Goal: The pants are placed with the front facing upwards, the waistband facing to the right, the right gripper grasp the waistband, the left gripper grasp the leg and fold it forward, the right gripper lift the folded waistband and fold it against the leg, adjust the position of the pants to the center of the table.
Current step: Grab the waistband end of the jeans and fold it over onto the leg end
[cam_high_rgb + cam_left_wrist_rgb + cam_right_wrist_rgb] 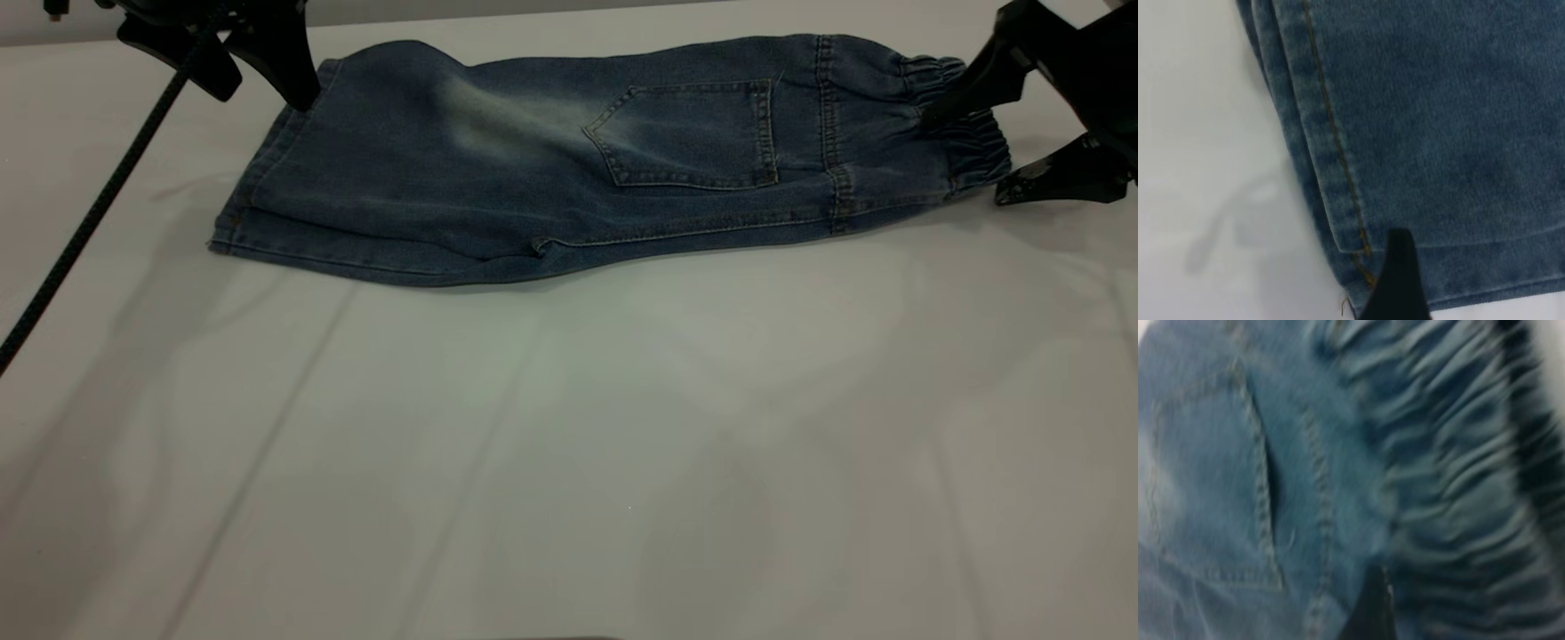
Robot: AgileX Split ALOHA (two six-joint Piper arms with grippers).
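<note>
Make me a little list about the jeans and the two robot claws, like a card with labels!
pants: blue denim pants folded lengthwise, back pocket up
waistband: waistband at the right end
left gripper: left gripper open, at the leg hem's far corner
right gripper: right gripper open, one finger over the waistband, one beside it
table: white table, pants toward the far edge

a plain white tabletop (569,462) fills almost the whole exterior view, its matte surface crossed by faint straight lines that run from the near edge toward the far edge. soft grey shadows lie across it, darker toward the near left corner and along the right side, and the middle looks a little brighter. beyond the far edge, at the upper left, a narrow pale grey strip of wall (36,31) shows.
</note>
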